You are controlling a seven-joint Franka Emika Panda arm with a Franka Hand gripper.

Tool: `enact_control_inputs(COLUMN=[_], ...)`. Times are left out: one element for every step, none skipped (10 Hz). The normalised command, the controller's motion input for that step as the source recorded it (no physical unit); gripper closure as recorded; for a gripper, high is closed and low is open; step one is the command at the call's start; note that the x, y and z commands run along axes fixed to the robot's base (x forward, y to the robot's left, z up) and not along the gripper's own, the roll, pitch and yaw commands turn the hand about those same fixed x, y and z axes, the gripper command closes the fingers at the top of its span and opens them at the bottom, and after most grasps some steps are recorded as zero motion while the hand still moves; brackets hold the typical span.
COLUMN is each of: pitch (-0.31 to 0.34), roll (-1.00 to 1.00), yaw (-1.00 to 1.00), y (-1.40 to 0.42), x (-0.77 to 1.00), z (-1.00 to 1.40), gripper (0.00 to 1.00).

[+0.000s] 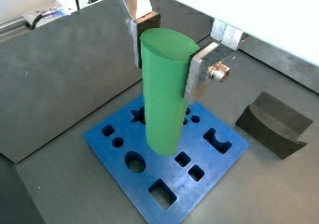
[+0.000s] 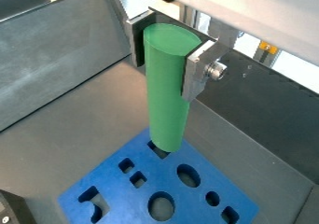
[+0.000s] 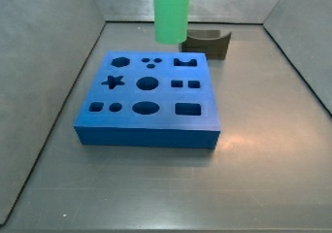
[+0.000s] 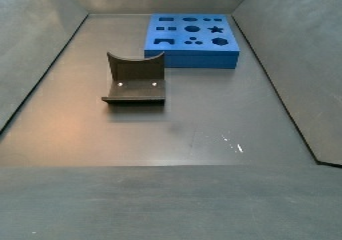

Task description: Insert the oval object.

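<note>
My gripper (image 1: 166,64) is shut on the upper end of the oval object (image 1: 163,92), a smooth bright green peg that hangs upright; both wrist views show this, and the grip (image 2: 166,60) looks the same from the opposite side. The silver fingers (image 1: 201,71) press on the peg's two sides. The peg's lower end hangs above the blue block (image 1: 115,134), over its edge region (image 2: 118,186). In a side view the peg (image 3: 172,14) is above the far edge of the block (image 3: 143,132), whose oval hole (image 3: 147,108) lies in the near row. The gripper is outside both side views.
A dark grey curved block (image 3: 208,43) stands beyond the blue block, also seen in a wrist view (image 1: 277,123) and a side view (image 4: 134,79). The blue block (image 4: 194,44) has several shaped holes. Grey walls (image 3: 58,72) enclose the floor.
</note>
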Motion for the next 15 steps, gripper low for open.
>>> enact_control_inputs(pitch=[-0.011,-0.049,-0.011,-0.076,-0.126,-0.066,0.000,0.043,0.053,0.101,0.099,0.043,0.026,0.004,0.000], roll=[0.00,0.00,0.10,0.07,0.00,0.01,0.04,0.06,0.08,0.11,0.10,0.05,0.03,0.00,0.00], yaw=[0.00,-0.11,-0.23,-0.26,-0.24,-0.25,-0.30,-0.32,-0.30,-0.26,-0.20,-0.14,-0.10,-0.09,-0.09], y=[0.00,-0.15,-0.29,-0.30,-0.21,-0.12,-0.10,-0.09,-0.08,-0.01,0.00,0.00,0.00,0.00,0.00], x=[-0.05,-0.21,-0.31,-0.37,-0.29,-0.11,0.00,0.06,0.09,0.12,0.05,0.00,0.00,0.00,0.00], z=[-0.23,-0.69,-0.74,-0.79,-0.77,-0.61,-0.47,-0.45,-0.43,-0.25,-0.24,-0.35,-0.35,-0.31,-0.29], gripper=[1.00,1.00,1.00,1.00,1.00,1.00,1.00,1.00,1.00,1.00,1.00,1.00,1.00,1.00,1.00])
